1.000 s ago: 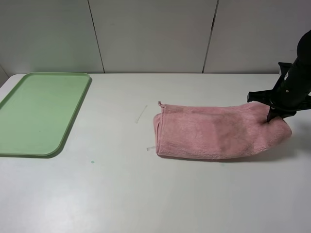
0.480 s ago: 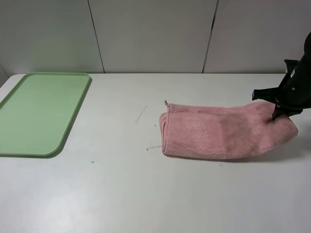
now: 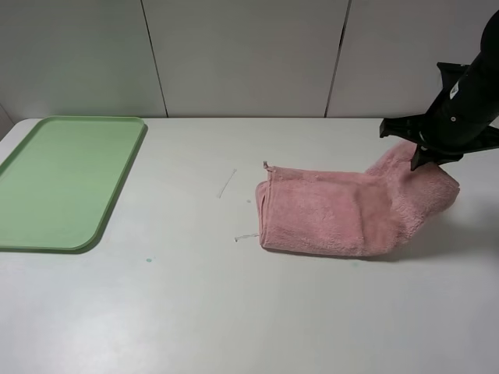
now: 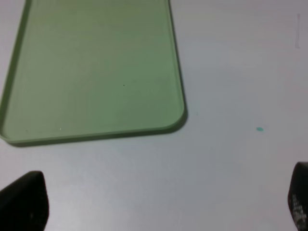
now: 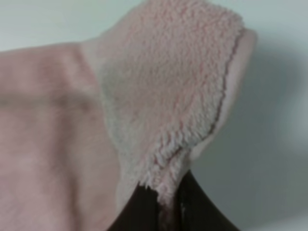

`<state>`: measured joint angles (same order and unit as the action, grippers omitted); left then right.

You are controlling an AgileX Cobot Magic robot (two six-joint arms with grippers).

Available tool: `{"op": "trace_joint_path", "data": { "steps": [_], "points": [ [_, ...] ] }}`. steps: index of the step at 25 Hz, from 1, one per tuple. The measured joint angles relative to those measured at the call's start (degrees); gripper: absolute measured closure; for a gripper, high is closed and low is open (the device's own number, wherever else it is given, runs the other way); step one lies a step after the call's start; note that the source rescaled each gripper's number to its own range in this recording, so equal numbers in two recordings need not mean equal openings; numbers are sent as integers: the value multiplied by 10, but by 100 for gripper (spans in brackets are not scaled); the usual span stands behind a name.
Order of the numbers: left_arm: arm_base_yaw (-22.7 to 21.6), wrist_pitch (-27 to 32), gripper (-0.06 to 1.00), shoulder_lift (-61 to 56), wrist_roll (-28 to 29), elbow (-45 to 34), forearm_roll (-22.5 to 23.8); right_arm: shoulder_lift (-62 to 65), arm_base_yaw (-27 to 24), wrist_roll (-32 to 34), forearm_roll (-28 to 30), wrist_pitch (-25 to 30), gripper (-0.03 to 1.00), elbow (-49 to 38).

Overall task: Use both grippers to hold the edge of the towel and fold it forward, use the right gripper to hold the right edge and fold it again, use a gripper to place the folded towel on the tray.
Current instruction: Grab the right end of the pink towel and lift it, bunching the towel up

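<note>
The pink towel (image 3: 343,210) lies folded once on the white table, right of centre. Its right end is raised off the table, with my right gripper (image 3: 419,160) shut on that edge. In the right wrist view the fluffy towel edge (image 5: 178,96) is pinched between the black fingertips (image 5: 144,211). The light-green tray (image 3: 62,179) sits flat at the far left with nothing on it. My left gripper (image 4: 159,202) is open above the table just short of the tray's near corner (image 4: 178,115); only its two finger tips show. The left arm is outside the exterior view.
A thin white thread (image 3: 227,183) lies on the table between tray and towel, and another thread (image 3: 245,238) by the towel's left end. A small green speck (image 3: 148,259) marks the table. White wall panels stand behind the table.
My right gripper has risen and shifted left with the towel's right edge, lifting that end off the table. The towel's left end slid slightly right earlier.
</note>
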<state>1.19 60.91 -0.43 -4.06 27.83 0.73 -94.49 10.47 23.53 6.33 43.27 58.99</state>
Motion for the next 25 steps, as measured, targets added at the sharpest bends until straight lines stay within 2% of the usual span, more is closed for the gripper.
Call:
{"op": "trace_joint_path", "data": {
  "steps": [12,25],
  "points": [
    [0,0,-5,0,0,0,0,0,99,0,-63,-14,93,0],
    [0,0,-5,0,0,0,0,0,175,4,-87,-42,93,0]
  ]
}}
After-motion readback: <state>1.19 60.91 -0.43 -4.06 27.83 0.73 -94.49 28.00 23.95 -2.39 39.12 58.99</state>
